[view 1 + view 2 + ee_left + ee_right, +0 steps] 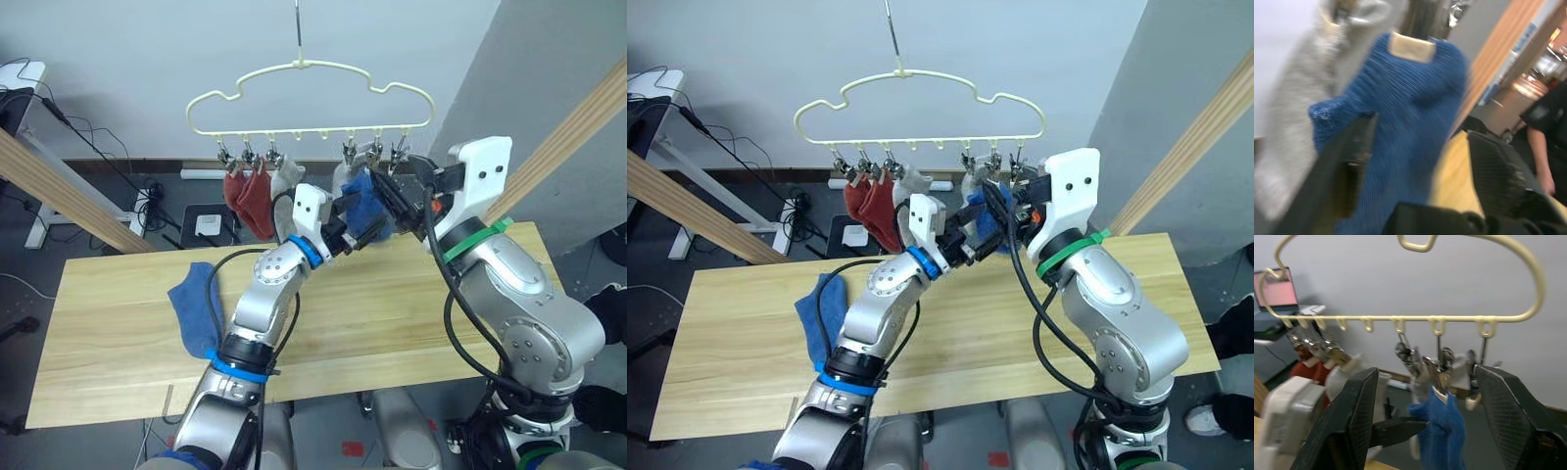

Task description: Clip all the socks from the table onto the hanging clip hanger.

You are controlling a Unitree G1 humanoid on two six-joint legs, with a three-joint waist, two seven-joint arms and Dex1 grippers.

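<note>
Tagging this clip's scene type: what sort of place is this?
Probably a robotics lab or workshop, not a home: cables and a power strip on the bare floor, a desk at the wall, and a clip hanger rigged over a wooden table.

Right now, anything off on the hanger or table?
Nothing damaged or spilled. One blue sock lies on the table, flat on its left part, unclipped. The clip hanger hangs level; its rightmost clip looks empty. The left gripper is open around the hung blue sock.
</note>
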